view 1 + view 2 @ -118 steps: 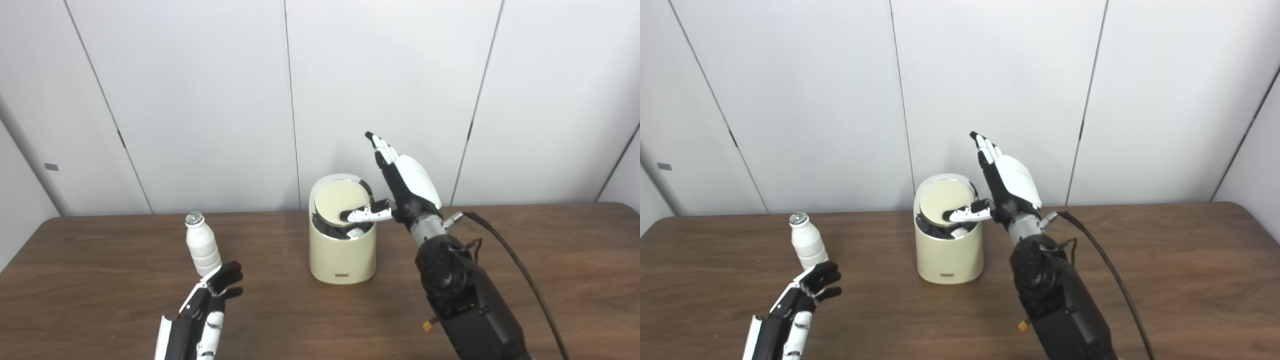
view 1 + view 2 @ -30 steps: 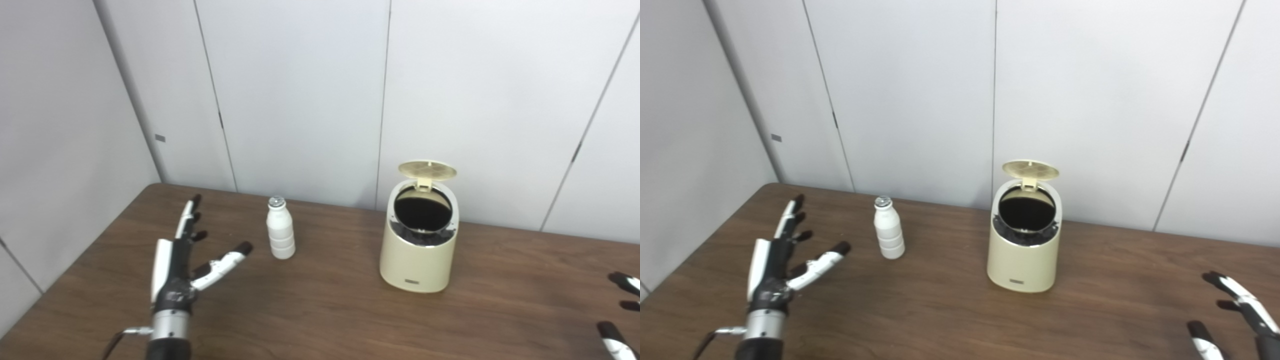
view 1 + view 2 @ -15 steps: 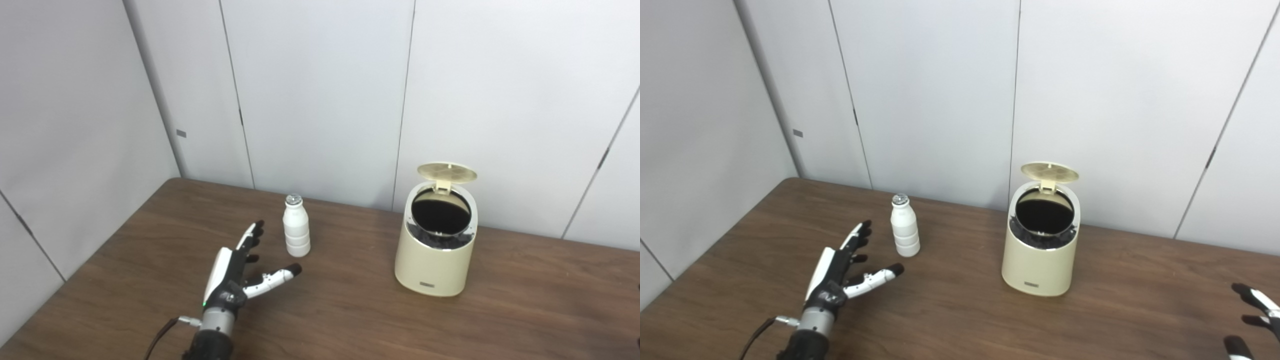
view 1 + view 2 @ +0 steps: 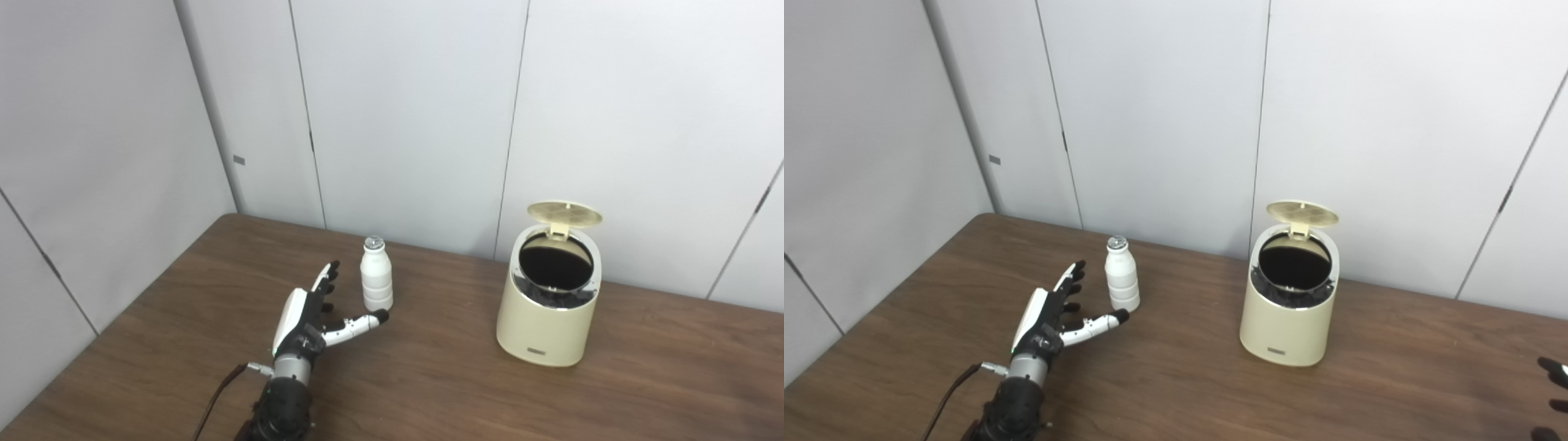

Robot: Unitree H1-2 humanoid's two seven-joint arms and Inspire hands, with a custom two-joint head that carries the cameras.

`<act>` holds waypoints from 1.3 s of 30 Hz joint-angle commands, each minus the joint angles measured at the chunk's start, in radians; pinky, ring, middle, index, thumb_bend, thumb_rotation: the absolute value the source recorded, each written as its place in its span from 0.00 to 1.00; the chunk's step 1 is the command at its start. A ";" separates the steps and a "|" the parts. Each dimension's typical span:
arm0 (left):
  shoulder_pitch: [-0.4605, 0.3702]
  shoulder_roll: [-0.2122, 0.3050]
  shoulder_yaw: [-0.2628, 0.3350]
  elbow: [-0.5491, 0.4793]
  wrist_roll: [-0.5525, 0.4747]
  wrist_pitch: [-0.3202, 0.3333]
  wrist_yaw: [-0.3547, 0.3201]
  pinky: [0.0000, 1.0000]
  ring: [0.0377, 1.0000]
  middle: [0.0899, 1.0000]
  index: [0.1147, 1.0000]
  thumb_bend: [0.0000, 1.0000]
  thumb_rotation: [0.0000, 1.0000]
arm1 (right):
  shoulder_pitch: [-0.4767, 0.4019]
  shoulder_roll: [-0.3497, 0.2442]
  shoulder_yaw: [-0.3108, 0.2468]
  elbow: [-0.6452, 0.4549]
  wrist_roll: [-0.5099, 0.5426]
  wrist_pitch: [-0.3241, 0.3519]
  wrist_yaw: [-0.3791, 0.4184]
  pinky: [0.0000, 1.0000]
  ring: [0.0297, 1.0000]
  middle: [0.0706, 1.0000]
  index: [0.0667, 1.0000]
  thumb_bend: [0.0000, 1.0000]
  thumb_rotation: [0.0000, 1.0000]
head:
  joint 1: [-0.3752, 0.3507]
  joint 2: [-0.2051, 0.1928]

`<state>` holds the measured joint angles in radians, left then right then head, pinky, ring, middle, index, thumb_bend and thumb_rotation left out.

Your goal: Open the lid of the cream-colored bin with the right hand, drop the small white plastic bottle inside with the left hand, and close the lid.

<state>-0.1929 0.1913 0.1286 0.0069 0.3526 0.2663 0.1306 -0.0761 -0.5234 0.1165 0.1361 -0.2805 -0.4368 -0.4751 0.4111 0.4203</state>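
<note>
Dark wood table [image 4: 441, 392]; pale grey panelled walls [image 4: 404, 110] behind.

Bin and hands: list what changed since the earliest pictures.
The lid has gone from shut under the right hand to standing open; that hand withdrew to the table's right edge. The left hand, open, reached toward the bottle. The camera turned. Bottle and bin stayed put.

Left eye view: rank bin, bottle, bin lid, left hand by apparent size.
1. cream bin
2. left hand, though it is nearer the camera
3. and 4. white bottle and raised lid: too close to rank; the lid appears foreshortened
</note>
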 commanded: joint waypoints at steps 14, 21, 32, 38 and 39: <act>-0.096 0.027 0.024 0.066 -0.025 0.019 0.045 0.73 0.83 0.88 0.90 1.00 0.30 | -0.024 -0.026 0.000 -0.011 -0.008 -0.033 -0.028 0.66 0.80 0.83 0.80 0.61 1.00 | -0.013 -0.006; -0.119 0.031 0.031 0.088 -0.080 -0.015 0.035 0.75 0.84 0.85 0.86 0.99 0.23 | -0.016 -0.023 -0.001 -0.029 0.008 -0.033 -0.021 0.64 0.79 0.82 0.80 0.64 1.00 | -0.018 0.003; -0.158 0.063 -0.021 0.059 -0.064 0.014 0.000 0.76 0.84 0.84 0.85 1.00 0.19 | -0.011 -0.018 -0.013 -0.031 0.001 -0.033 -0.024 0.64 0.79 0.82 0.79 0.68 1.00 | -0.023 0.009; -0.191 0.070 -0.037 0.064 -0.061 0.024 -0.005 0.74 0.82 0.82 0.84 1.00 0.20 | -0.008 -0.014 -0.013 -0.037 -0.008 -0.033 -0.033 0.64 0.78 0.81 0.79 0.69 1.00 | -0.026 0.013; -0.198 0.070 -0.035 0.065 -0.064 0.027 -0.006 0.74 0.82 0.82 0.84 1.00 0.19 | -0.007 -0.012 -0.016 -0.039 -0.013 -0.033 -0.031 0.63 0.78 0.81 0.79 0.70 1.00 | -0.027 0.013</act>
<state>-0.3308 0.2382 0.0916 0.0968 0.2822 0.3045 0.1162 -0.0740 -0.5271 0.1182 0.1312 -0.2896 -0.4369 -0.4867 0.3835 0.4326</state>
